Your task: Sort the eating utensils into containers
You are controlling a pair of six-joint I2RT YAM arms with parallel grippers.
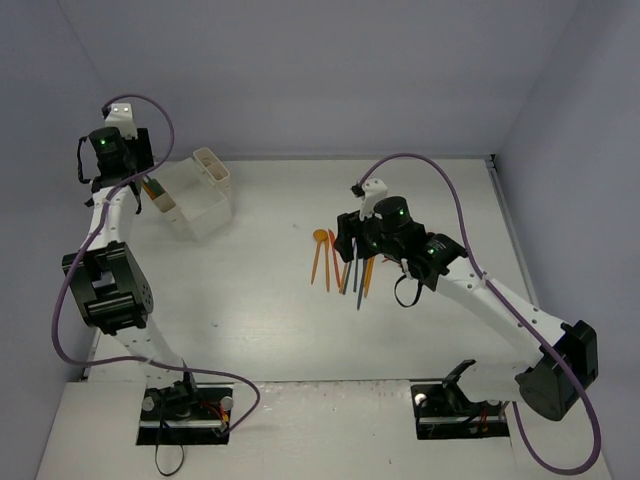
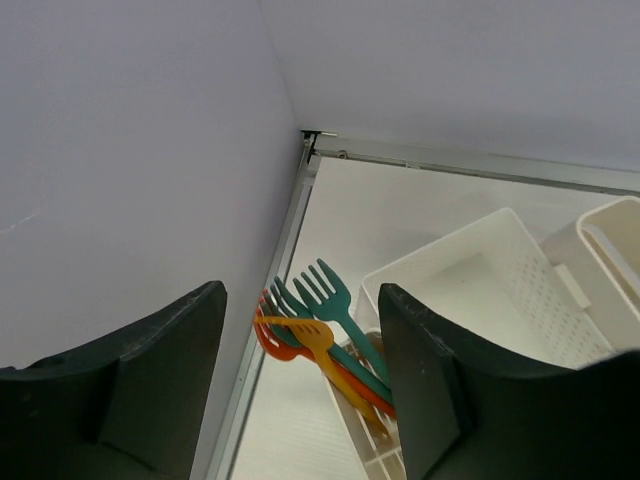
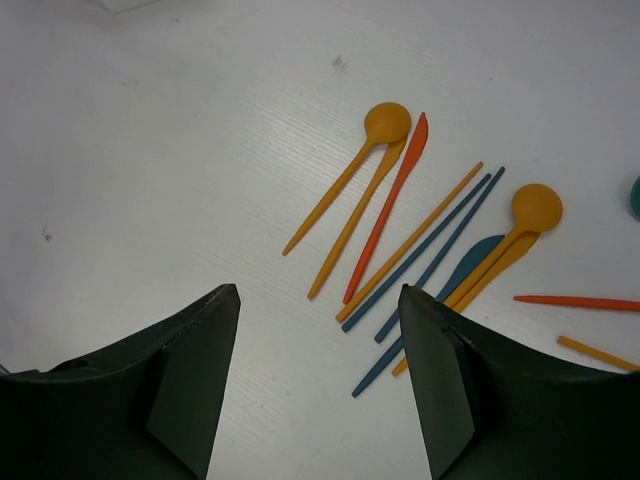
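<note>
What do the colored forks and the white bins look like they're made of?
The forks look like thin molded plastic, slightly glossy: solid teal and orange colour, no metallic glint. The bins look like rigid white plastic, smooth and semi-matte, with small molded holes in one wall. Looks alone can't confirm either.

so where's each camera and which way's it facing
top external: high behind the robot, looking down on the table; left arm and right arm show
left wrist: past the open left gripper to forks in the white bins
right wrist: down past the open right gripper onto loose utensils
shared: top and left wrist both see the bins
</note>
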